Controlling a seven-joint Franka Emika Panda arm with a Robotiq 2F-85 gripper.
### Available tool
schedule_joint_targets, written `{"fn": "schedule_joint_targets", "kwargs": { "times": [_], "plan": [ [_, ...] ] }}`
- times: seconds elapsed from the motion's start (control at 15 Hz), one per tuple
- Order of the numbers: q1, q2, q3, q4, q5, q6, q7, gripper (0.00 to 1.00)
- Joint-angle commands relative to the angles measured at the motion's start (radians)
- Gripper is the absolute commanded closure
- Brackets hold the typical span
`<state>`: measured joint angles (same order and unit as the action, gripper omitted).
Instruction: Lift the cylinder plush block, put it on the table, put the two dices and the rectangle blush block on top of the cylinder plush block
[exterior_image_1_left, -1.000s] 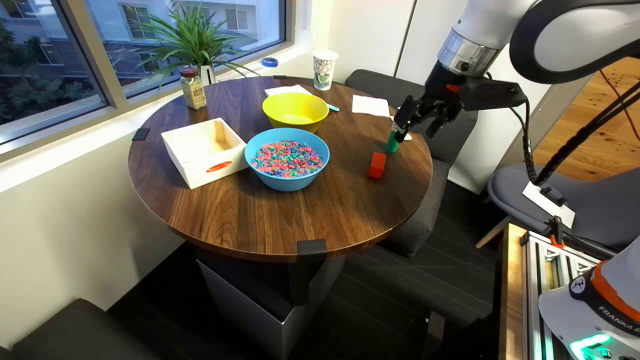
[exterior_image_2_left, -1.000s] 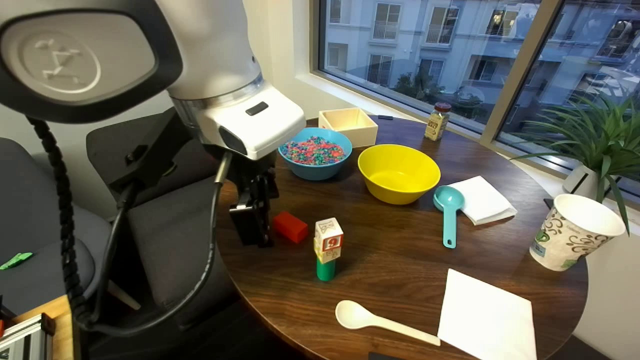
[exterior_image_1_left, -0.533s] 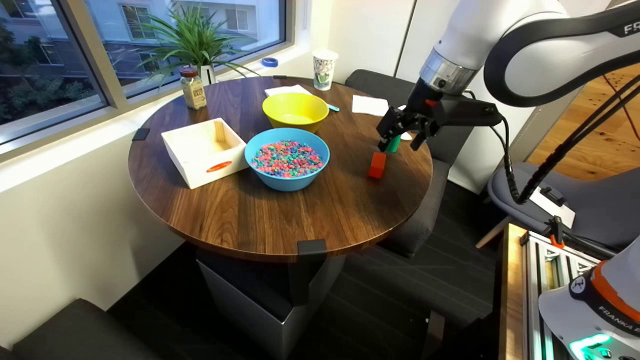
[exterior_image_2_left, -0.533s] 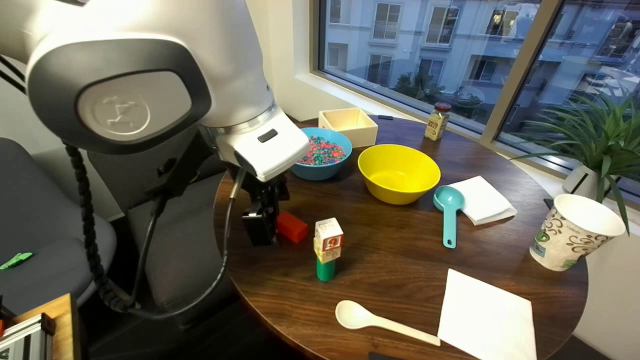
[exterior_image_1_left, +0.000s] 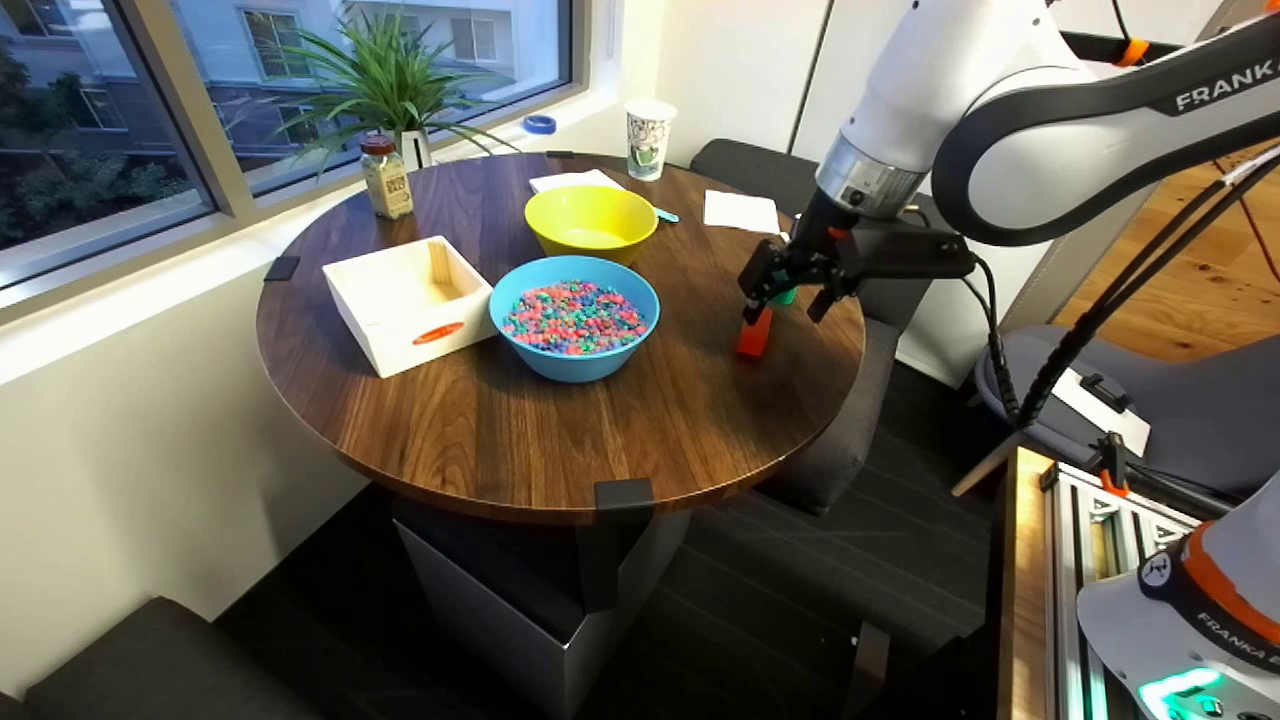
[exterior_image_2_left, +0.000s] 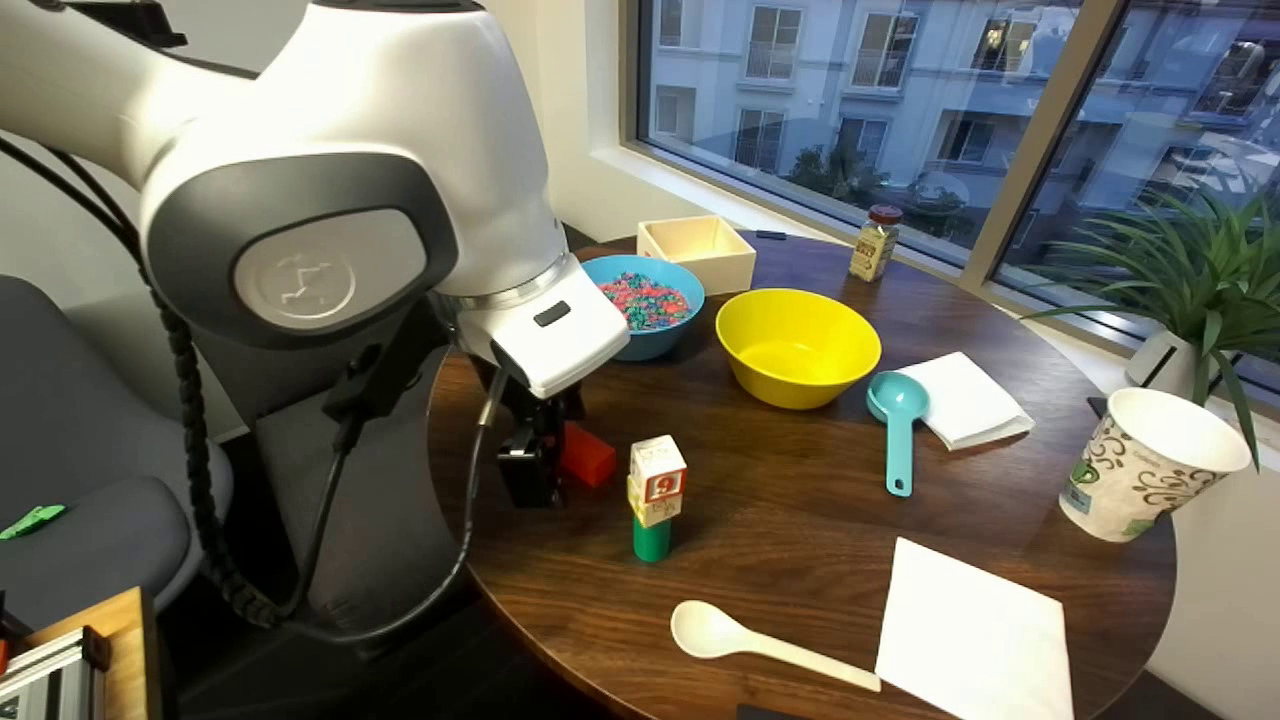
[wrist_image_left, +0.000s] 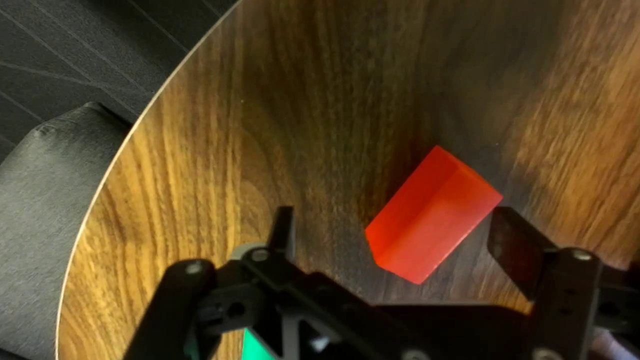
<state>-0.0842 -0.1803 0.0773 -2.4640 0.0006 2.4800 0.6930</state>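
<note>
Your gripper (wrist_image_left: 392, 232) stands spread near the red rectangular block (wrist_image_left: 433, 215) on the wooden table (wrist_image_left: 310, 125). As 2 stacked dice (exterior_image_2_left: 656, 482) already top the green cylinder (exterior_image_2_left: 652, 542), probably the last pick is in hand: centre, descend, grasp.

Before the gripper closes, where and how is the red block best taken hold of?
Likely at mid-length, across the two long sides, from above. The red block lies on a long face on the table, its top uncovered. In the wrist view its flat long sides run slantwise to the jaws' closing line, so the open gripper should probably turn square to them first.
</note>
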Motion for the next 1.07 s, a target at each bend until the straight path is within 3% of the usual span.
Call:
{"fn": "schedule_joint_targets", "kwargs": {
  "times": [0.0, 0.2, 0.27, 0.53, 0.87, 1.0],
  "plan": [
    [0.014, 0.036, -0.006, 0.007, 0.018, 0.057, 0.029, 0.00],
    [0.017, 0.052, -0.008, 0.009, 0.019, 0.086, 0.033, 0.00],
    [0.019, 0.056, -0.009, 0.010, 0.022, 0.090, 0.032, 0.20],
    [0.025, 0.066, -0.010, 0.011, 0.028, 0.095, 0.030, 0.51],
    [0.028, 0.050, -0.012, 0.021, 0.025, 0.077, 0.033, 0.89],
    [0.028, 0.030, -0.013, 0.035, 0.026, 0.061, 0.026, 0.92]
  ]
}}
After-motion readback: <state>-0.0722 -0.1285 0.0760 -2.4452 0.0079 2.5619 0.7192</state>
